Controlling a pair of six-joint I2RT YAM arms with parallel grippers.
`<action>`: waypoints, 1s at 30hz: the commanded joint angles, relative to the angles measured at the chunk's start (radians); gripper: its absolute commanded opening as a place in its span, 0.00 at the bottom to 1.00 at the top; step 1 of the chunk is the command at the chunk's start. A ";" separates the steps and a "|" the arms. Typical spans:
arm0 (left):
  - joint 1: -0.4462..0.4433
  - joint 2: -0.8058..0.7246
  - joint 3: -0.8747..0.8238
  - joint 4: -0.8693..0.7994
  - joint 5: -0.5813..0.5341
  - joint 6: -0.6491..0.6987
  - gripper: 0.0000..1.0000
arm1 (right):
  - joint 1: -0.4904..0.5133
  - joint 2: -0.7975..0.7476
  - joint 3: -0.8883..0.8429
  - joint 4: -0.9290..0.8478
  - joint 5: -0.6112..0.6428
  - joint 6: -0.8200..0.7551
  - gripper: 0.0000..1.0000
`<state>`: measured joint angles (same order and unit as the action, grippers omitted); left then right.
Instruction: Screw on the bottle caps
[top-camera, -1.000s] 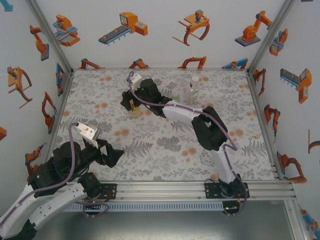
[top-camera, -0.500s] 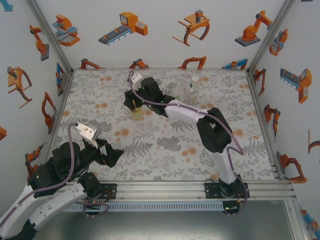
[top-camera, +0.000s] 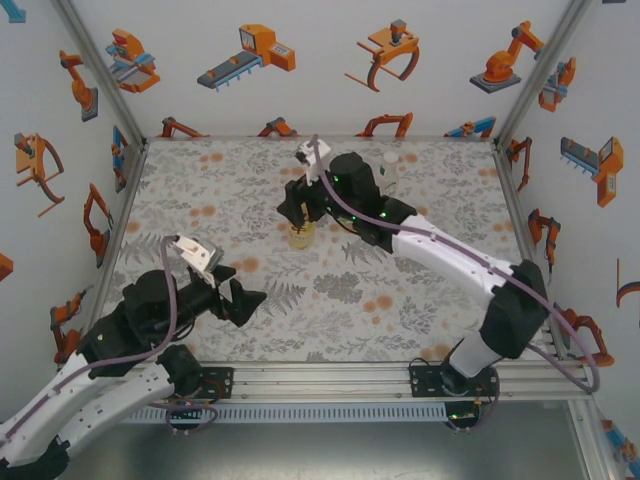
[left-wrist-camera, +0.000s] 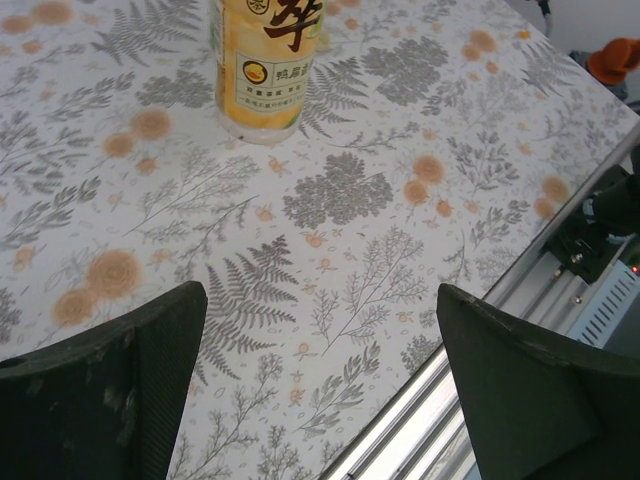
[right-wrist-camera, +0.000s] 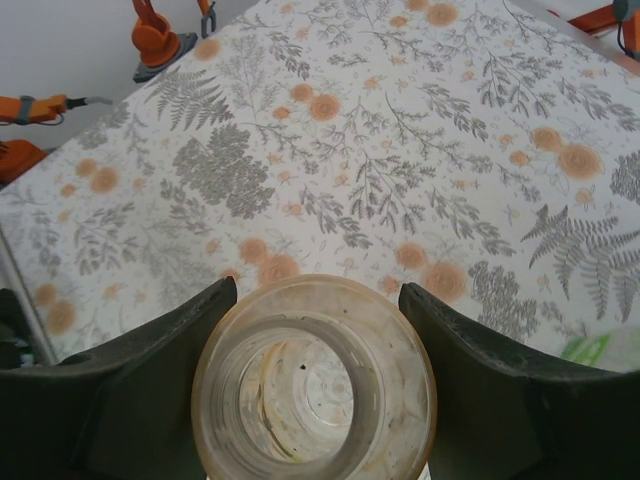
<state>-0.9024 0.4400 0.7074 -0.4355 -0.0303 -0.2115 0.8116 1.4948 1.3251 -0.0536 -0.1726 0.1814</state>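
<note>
The amber bottle (top-camera: 301, 236) with its yellow label (left-wrist-camera: 262, 60) is held up above the patterned table. Its mouth (right-wrist-camera: 313, 380) is open, with no cap on it. My right gripper (top-camera: 300, 214) reaches in nearly level from the side, and its two fingers press on opposite sides of the bottle's neck (right-wrist-camera: 315, 290). My left gripper (top-camera: 240, 300) hovers well above the table near the front left. It is open, with only tablecloth between its fingers (left-wrist-camera: 318, 296), and the amber bottle is well ahead of it. The clear bottle (top-camera: 388, 172) stands at the back right with a whitish top.
A pale green thing (right-wrist-camera: 600, 350) lies at the right edge of the right wrist view, close to the amber bottle. The aluminium rail (left-wrist-camera: 470, 400) of the table's near edge runs below my left gripper. Printed walls (top-camera: 300, 60) close in three sides.
My right gripper has closed on the amber bottle and shifted it right, towards the table's middle. My left arm has reached a little forward and to the right, still open.
</note>
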 joint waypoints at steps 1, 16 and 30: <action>0.003 0.046 -0.014 0.198 0.150 0.064 0.89 | 0.008 -0.111 -0.038 -0.115 0.026 0.094 0.31; -0.013 0.302 0.008 0.614 0.492 0.062 0.94 | 0.011 -0.487 -0.236 -0.124 -0.102 0.409 0.18; -0.039 0.515 0.121 0.700 0.671 -0.025 0.91 | 0.044 -0.541 -0.303 0.104 -0.166 0.480 0.17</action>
<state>-0.9356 0.9390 0.7849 0.2256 0.5732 -0.1989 0.8421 0.9680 1.0275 -0.0486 -0.3119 0.6392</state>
